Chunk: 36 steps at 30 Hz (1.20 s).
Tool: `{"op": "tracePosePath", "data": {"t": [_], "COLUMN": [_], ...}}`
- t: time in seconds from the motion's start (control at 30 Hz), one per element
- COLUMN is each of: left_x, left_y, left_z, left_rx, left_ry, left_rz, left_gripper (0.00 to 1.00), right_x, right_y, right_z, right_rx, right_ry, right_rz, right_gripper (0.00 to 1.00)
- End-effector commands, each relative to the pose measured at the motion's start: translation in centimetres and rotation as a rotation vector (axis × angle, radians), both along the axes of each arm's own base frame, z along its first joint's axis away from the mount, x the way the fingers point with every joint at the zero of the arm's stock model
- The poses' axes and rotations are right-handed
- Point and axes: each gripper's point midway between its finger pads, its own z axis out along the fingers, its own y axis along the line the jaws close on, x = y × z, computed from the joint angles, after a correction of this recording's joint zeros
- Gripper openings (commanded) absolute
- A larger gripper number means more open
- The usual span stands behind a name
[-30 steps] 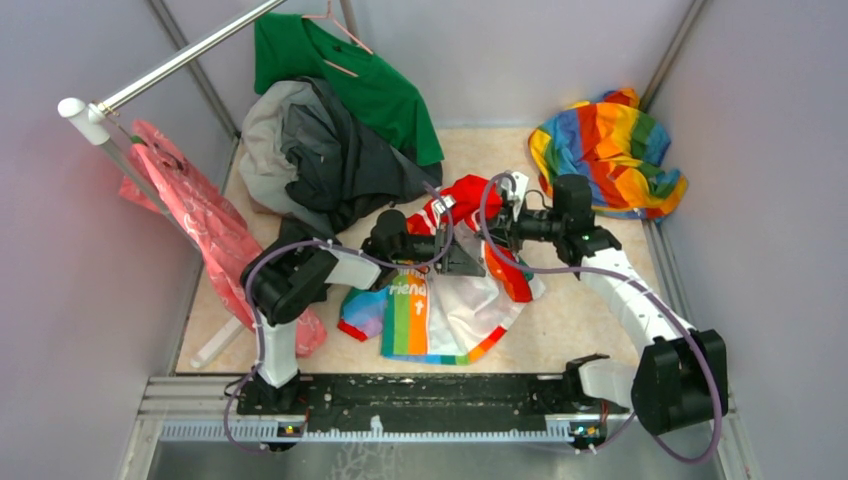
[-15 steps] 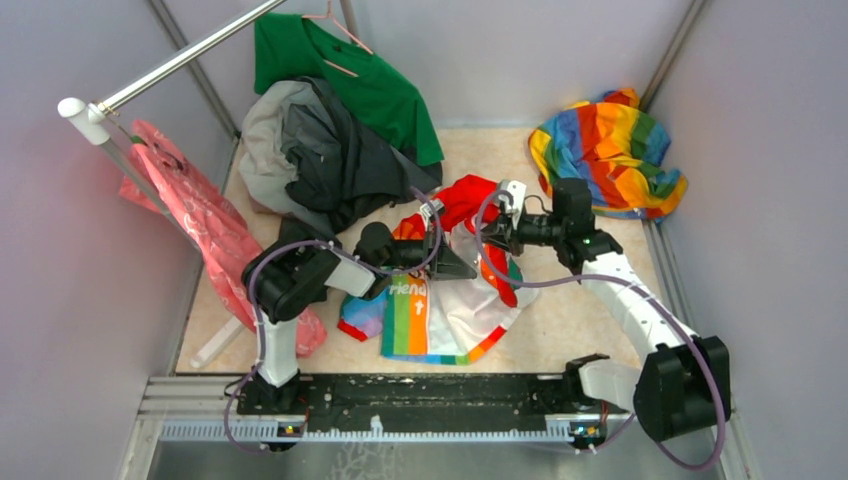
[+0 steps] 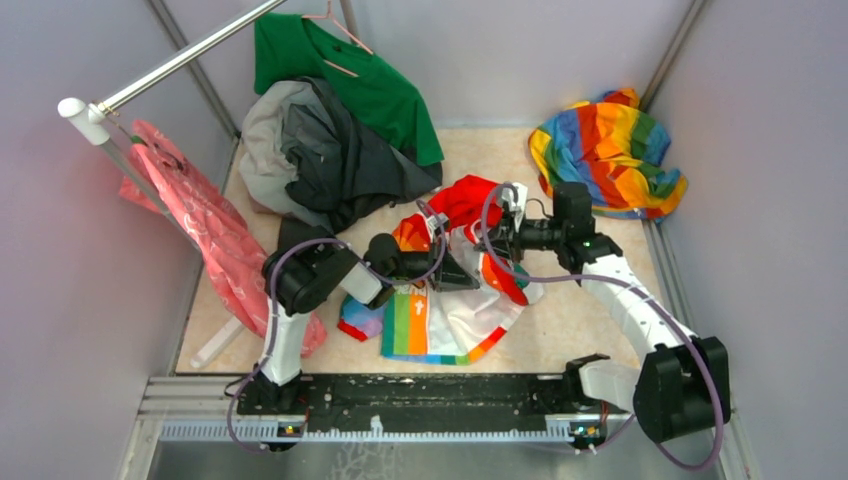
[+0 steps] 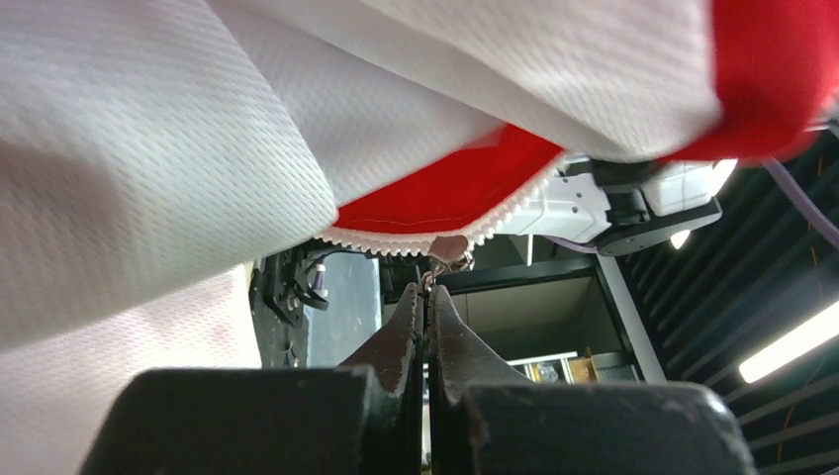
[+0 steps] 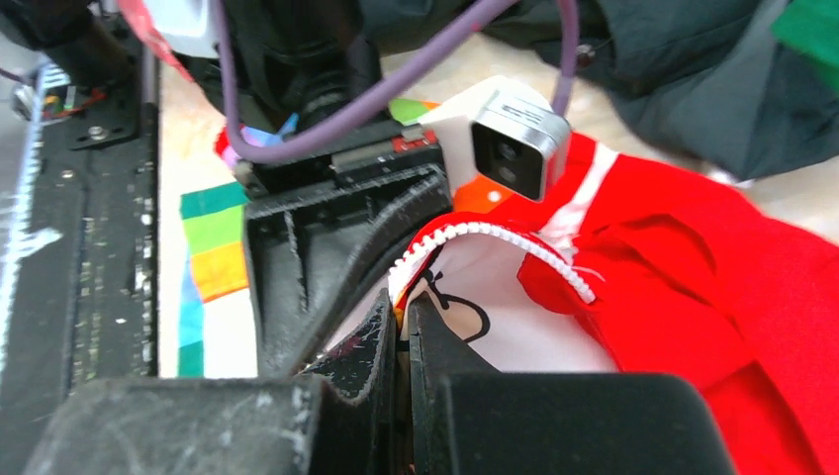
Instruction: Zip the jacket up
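Beige tabletop (image 3: 590, 330) carries the jacket (image 3: 455, 320) — left gripper (image 4: 426, 294) nips the slider (image 4: 450, 249), right gripper (image 5: 401, 319) clamps the toothed edge (image 5: 495, 233) beside it, likely tensioning the zip for pulling.

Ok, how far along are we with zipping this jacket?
Done: left gripper is shut on the zipper pull; right gripper is shut on the jacket edge beside the teeth. In hand: the zip held between them. To do: the teeth show as one bare row, so the zipping itself looks mostly undone.
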Motion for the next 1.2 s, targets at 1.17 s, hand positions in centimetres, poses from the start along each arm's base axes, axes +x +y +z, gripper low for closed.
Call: {"op": "tracePosePath", "data": {"t": [1.17], "left_x": [1.9], "left_y": [-2.7], "left_z": [1.9], "left_rx": [-0.053], "left_ry": [-0.063], "left_rz": [0.096], "left_gripper": [0.0], "right_x": [-0.1], "right_y": [2.3], "right_z": [-0.2], "right_rx": [0.092], "right_ry": [0.039], "right_rz": [0.061], "right_gripper": [0.0]}}
